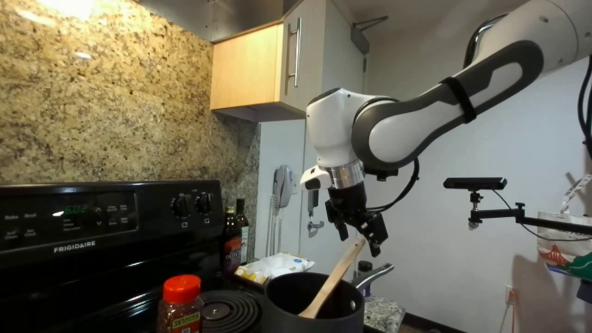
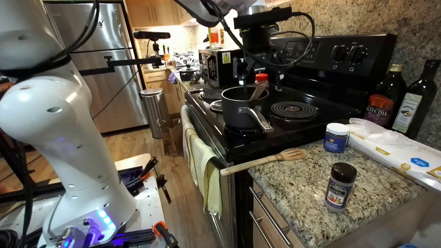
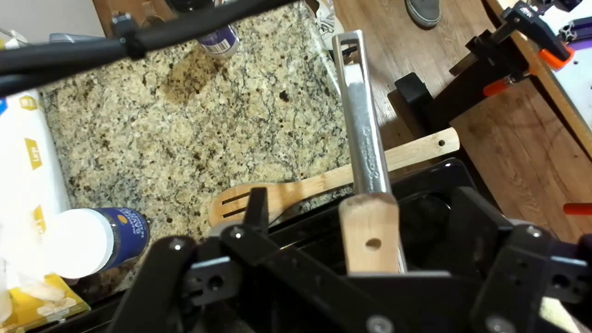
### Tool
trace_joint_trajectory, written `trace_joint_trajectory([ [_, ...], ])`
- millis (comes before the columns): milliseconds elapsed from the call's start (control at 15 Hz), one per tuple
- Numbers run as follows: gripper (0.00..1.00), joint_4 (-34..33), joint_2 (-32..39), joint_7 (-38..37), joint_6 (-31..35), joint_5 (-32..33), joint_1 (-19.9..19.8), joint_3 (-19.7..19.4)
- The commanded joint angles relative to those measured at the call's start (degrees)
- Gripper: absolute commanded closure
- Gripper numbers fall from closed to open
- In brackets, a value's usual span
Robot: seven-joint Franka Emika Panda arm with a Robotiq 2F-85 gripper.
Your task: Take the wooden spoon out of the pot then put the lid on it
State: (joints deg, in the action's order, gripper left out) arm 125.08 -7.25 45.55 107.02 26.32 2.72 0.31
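Exterior views, both of them, show a white-and-grey jointed robot arm (image 1: 404, 138) extended over a black electric stove (image 2: 329, 115), with a speckled granite countertop (image 2: 293, 186) alongside. On the stove sits a round, dark grey-black cooking pot (image 2: 231, 115), upright, its long, straight, silvery handle (image 2: 260, 119) pointing out toward the countertop side. Above the pot hangs a black two-fingered gripper (image 1: 359, 244), its fingers (image 3: 257, 206) spread wide apart.

The long light-tan wooden spoon (image 1: 334, 280) stands in the pot below the gripper, the top of its handle between the fingers as the wrist view shows it, with a gap on either side; how far up into them it reaches, I cannot tell. Its long axis slants steeply: in an exterior view it climbs from lower left to upper right, the broader end down inside the pot, partly hidden by the rim, and the straight handle pointing up past the rim at the gripper. In the wrist view the pierced handle end faces the camera, nearly in line with the pot's handle.

A light-brown slotted wooden turner (image 2: 275, 157) lies with its head on the countertop and its handle jutting past the edge. A red-capped see-through jar (image 1: 180, 309) stands on the stove near the pot.
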Motion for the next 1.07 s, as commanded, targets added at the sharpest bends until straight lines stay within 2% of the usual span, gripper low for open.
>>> trace_joint_trajectory([
  [0,0.00,-0.03,-0.92,-0.13,1.05,1.60,0.21,0.73],
  [133,0.00,-0.19,-0.55,0.03,1.62,2.23,0.40,0.88],
  [200,0.25,-0.19,-0.43,-0.33,2.06,2.69,0.42,0.92],
  [267,0.26,-0.35,-0.22,-0.07,2.12,2.99,0.39,0.93],
  [867,0.86,0.01,-0.73,-0.03,2.39,3.42,0.01,0.50],
  [933,0.89,0.04,-1.03,-0.09,2.41,3.38,-0.11,0.34],
  [1000,0.86,0.06,-1.39,0.15,2.31,3.23,-0.24,0.11],
])
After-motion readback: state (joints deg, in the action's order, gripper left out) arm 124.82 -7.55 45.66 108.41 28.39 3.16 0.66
